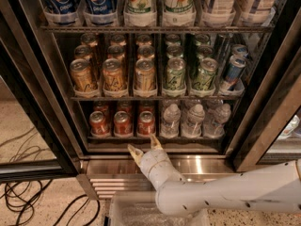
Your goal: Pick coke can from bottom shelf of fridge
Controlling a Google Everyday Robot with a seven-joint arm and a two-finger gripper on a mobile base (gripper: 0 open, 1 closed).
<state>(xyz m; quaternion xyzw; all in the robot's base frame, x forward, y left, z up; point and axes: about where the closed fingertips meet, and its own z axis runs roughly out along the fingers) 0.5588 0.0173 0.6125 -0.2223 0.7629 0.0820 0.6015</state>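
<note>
The fridge (42, 93) stands open before me. On its bottom shelf (155, 137) three red coke cans stand in front at the left: one (99, 123), one (122, 123) and one (146, 123), with more red cans behind them. My gripper (145, 145) is open, its two tan fingertips (134, 150) pointing up. It sits just below and in front of the shelf's front rail, under the right-hand coke can, touching nothing. My white arm (225, 192) comes in from the lower right.
Small water bottles (195, 120) fill the right of the bottom shelf. Orange-gold cans (113, 74) and green-silver cans (190, 74) stand on the shelf above, large bottles on top. The steel base with grille (113, 175) lies below. Black cables (28, 197) trail on the floor at left.
</note>
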